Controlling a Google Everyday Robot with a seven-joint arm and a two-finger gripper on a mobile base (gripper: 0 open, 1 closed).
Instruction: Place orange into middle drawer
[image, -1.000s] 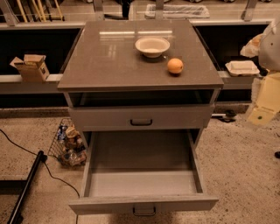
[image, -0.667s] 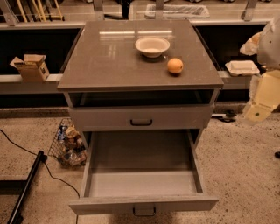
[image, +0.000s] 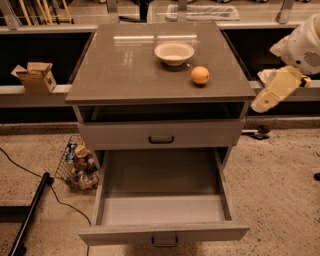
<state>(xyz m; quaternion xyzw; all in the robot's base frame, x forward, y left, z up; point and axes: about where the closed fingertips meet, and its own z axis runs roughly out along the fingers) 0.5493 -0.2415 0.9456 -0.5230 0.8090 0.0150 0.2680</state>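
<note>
The orange (image: 200, 75) sits on the grey cabinet top (image: 125, 65), near its right front part, just right and in front of the cream-white bowl (image: 174, 52). The middle drawer (image: 162, 210) is pulled fully out below a shut drawer front (image: 161, 134); its plain grey inside holds nothing. My gripper (image: 267, 99) hangs at the end of the white and cream arm at the right edge of the view. It is beside the cabinet's right front corner, apart from the orange and holding nothing that I can see.
A wire basket of small items (image: 77, 162) stands on the floor left of the cabinet. A dark pole and cable (image: 30, 210) lie at the lower left. A cardboard box (image: 35, 76) sits on a ledge at the left.
The arm end at the right has moved a little down and left, closer to the cabinet's top corner. The orange, the bowl and the drawer have not moved.
</note>
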